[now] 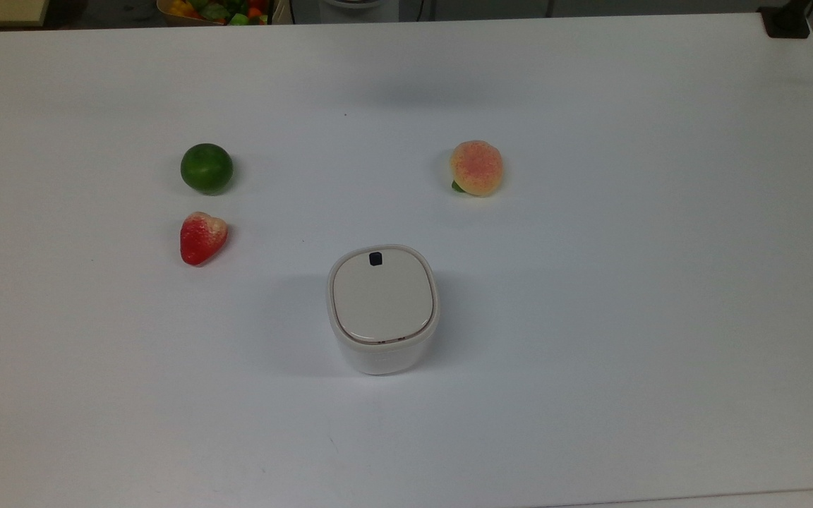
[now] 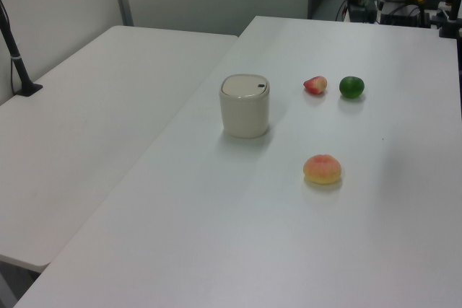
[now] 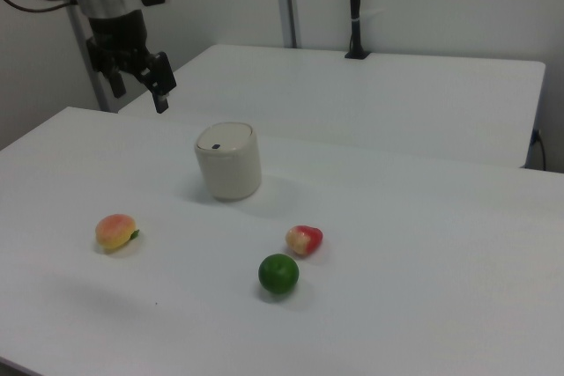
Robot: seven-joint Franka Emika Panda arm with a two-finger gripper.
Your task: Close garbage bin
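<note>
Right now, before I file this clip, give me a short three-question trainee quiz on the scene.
1. True or false: the garbage bin's lid lies flat and shut.
2. Which fruit lies to the right view's left of the bin? A) strawberry B) lime C) peach
3. Short answer: does the end effector touch the bin?

Key: 1 true; 2 C; 3 no, it hangs apart from the bin, fingers open.
</note>
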